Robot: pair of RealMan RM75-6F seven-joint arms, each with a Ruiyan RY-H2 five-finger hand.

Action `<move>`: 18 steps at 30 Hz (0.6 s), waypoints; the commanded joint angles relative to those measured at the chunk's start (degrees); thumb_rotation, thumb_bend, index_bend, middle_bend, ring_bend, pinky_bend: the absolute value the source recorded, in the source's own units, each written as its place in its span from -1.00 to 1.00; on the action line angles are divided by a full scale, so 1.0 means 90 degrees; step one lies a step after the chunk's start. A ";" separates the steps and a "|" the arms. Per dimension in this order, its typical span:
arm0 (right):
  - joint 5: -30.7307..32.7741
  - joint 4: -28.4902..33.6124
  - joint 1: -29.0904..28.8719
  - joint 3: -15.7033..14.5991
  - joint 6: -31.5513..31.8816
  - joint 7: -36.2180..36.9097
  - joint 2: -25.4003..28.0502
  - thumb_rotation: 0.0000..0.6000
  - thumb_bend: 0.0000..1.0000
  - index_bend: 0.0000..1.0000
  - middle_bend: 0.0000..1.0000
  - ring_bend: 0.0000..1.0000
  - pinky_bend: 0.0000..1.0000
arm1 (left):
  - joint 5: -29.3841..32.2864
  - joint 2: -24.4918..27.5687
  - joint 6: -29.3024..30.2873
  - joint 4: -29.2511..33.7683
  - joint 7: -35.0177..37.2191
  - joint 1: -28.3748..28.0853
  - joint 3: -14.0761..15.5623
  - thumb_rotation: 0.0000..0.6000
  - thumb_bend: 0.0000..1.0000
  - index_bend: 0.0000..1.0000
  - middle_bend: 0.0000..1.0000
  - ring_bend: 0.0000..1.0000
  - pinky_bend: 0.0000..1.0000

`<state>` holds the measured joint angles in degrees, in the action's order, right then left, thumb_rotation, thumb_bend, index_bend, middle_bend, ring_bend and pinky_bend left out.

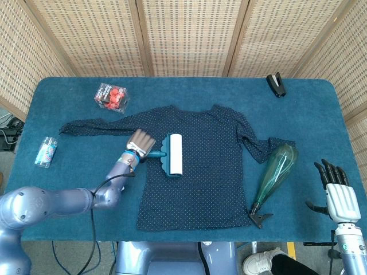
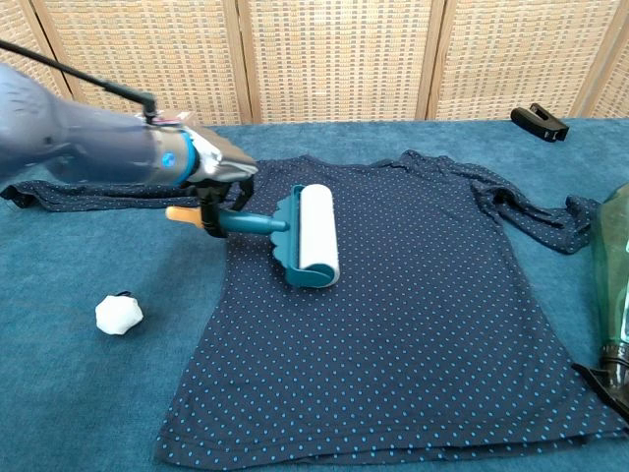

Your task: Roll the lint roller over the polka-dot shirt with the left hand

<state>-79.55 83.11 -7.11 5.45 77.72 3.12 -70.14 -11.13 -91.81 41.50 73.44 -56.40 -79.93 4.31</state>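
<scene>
A navy polka-dot shirt [image 1: 200,172] [image 2: 423,315] lies flat on the blue table, its sleeves spread to both sides. My left hand [image 1: 140,143] [image 2: 211,167] grips the teal handle of the lint roller [image 1: 174,154] [image 2: 314,236]. The white roll rests on the shirt's left chest area. My right hand [image 1: 338,192] hangs off the table's front right corner with its fingers spread and nothing in it.
A green glass bottle [image 1: 275,172] [image 2: 614,285] lies on the shirt's right side. A clear box of red items [image 1: 112,96] and a black clip [image 1: 276,84] [image 2: 538,122] sit at the back. A small jar [image 1: 46,151] lies left; a white ball [image 2: 118,315] lies near.
</scene>
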 commanded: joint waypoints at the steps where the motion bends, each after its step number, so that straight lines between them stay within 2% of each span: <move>1: 0.0007 -0.0015 -0.0009 -0.0008 -0.0031 0.0016 -0.0007 1.00 -0.83 -1.00 -1.00 -1.00 -1.00 | 0.0645 -0.0330 0.0036 -0.0187 -0.0366 -0.0417 -0.0173 1.00 -0.11 0.78 0.75 0.47 0.35; 5: 0.0001 -0.0041 -0.0021 -0.0024 -0.0070 0.0044 -0.0020 1.00 -0.83 -1.00 -1.00 -1.00 -1.00 | 0.1147 -0.0552 0.0035 -0.0354 -0.0598 -0.0674 -0.0282 1.00 -0.11 0.78 0.75 0.47 0.35; 12: 0.0029 -0.0065 -0.0021 -0.0010 -0.0087 0.0117 -0.0004 1.00 -0.83 -1.00 -1.00 -1.00 -1.00 | 0.1571 -0.0891 0.0036 -0.0636 -0.0849 -0.0941 -0.0443 1.00 -0.12 0.78 0.75 0.47 0.35; 18: 0.0036 -0.0092 -0.0027 -0.0012 -0.0106 0.0132 -0.0004 1.00 -0.83 -1.00 -1.00 -1.00 -1.00 | 0.1540 -0.0900 0.0129 -0.0586 -0.0954 -0.0930 -0.0413 1.00 -0.11 0.78 0.75 0.47 0.35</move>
<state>-79.22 82.28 -7.35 5.35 76.76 4.32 -70.17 2.98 -100.13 42.47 67.85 -64.97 -88.47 0.49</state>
